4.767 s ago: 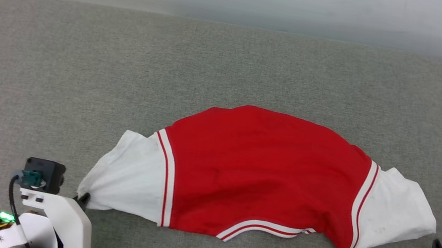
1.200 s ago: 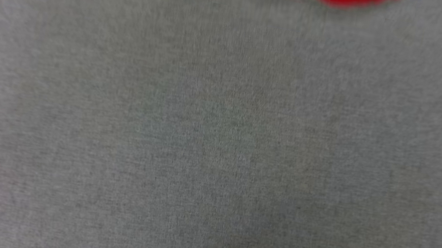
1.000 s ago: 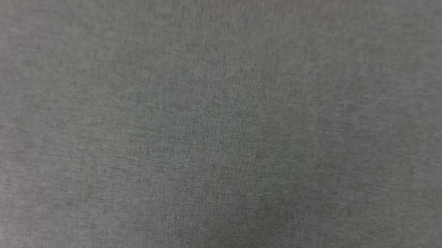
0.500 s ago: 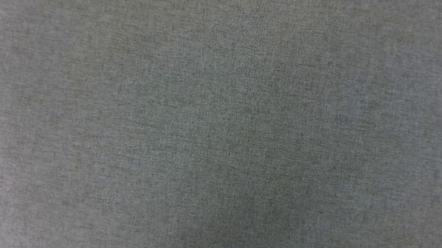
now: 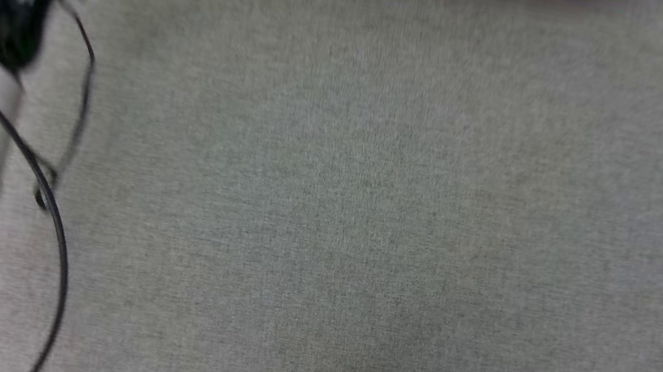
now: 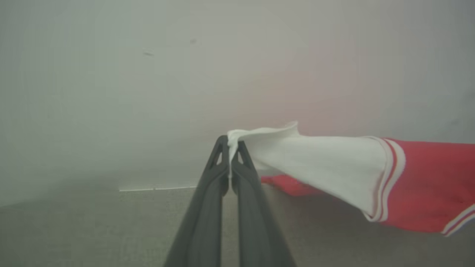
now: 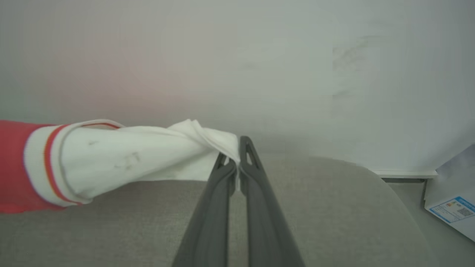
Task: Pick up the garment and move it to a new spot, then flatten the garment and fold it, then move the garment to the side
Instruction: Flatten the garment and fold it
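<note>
Both left end effector [image 6: 231, 142] and right end effector [image 7: 234, 149] pinch the garment [image 6: 323, 163].

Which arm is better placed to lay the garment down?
Neither left nor right: left gripper pinches one sleeve, right gripper the other sleeve, garment stretched between. Likely both must lower together.

Grey fabric surface [image 5: 366, 219], pale wall [image 7: 259, 55], white box [image 7: 452, 200].

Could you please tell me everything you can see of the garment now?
The garment is a red jersey of soft knit cloth with white short sleeves and red-and-white striped trim. It hangs stretched between the left gripper and the right gripper, each shut on a sleeve end, its red body sagging towards the grey padded surface.
</note>
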You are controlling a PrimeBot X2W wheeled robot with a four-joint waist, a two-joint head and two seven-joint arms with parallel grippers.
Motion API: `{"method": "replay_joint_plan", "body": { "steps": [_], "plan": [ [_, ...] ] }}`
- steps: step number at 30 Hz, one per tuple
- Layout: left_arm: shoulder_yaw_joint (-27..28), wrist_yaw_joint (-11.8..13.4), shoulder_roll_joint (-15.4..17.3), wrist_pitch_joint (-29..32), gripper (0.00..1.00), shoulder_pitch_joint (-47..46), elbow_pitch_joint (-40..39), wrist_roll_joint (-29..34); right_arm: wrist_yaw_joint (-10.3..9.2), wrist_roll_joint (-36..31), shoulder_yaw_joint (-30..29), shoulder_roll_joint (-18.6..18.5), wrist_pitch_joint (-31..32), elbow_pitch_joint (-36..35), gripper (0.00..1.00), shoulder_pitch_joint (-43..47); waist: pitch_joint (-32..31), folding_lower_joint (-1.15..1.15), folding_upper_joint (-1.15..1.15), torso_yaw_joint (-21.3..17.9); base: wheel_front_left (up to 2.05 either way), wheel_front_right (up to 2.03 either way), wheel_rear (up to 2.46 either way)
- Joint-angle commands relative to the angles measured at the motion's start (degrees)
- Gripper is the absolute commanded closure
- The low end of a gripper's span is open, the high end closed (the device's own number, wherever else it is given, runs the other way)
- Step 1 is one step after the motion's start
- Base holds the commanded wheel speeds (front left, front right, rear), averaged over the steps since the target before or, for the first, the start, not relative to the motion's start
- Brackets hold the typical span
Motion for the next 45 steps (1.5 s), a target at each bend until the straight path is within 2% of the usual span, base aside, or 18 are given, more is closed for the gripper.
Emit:
{"method": "replay_joint_plan", "body": {
  "steps": [1, 9, 18, 21, 29, 38, 45],
  "plan": [
    [-0.19, -0.11, -0.28, 0.02, 1.0, 2.02, -0.13, -0.39, -0.1, 0.38, 0.39, -0.58, 0.34, 0.27, 1.0, 2.26, -3.52, 0.0, 0.0, 0.39, 0.0, 0.0, 0.0],
    [-1.28, 0.18, -0.63, 2.94, 1.0, 16.49, 0.38, -2.64, -0.11, 8.12, 3.99, -3.16, 5.11, -1.52, 1.0, 16.99, -10.85, 0.0, 0.0, 0.93, 0.0, 0.0, 0.0],
    [-1.82, 0.14, 2.41, 11.5, 1.0, 30.8, -0.83, -6.18, -0.12, 15.67, 6.35, -5.14, 9.99, -7.02, 1.0, 30.27, -17.39, 0.0, 0.0, 0.55, 0.0, 0.0, 0.0],
    [-1.69, 0.95, 3.85, 13.92, 1.0, 35.15, -3.18, -6.93, -0.12, 18.04, 6.36, -5.93, 10.39, -9.65, 1.0, 33.51, -19.01, 0.0, 0.0, 0.47, 0.0, 0.0, 0.0],
    [-3.21, 2.48, 6.82, 23.2, 1.0, 45.81, -12.71, -8.64, -0.12, 21.36, 5.74, -7.52, 14.2, -14.17, 1.0, 41.86, -22.31, 0.0, 0.0, 1.26, 0.0, 0.0, 0.0],
    [-3.13, 4.71, 10.85, 33.87, 1.0, 56.62, -26.04, -12.77, -0.12, 26.39, 2.37, -9.48, 27.4, -18.48, 1.0, 52.87, -25.88, 0.0, 0.0, 1.56, 0.0, 0.0, 0.0],
    [-2.27, 7.21, 14.88, 42.79, 1.0, 65.09, -36.93, -17.23, -0.13, 28.35, -4.35, -10.53, 37.24, -23.28, 1.0, 61.37, -26.98, 0.0, 0.0, 1.68, 0.0, 0.0, 0.0]
  ]
}}
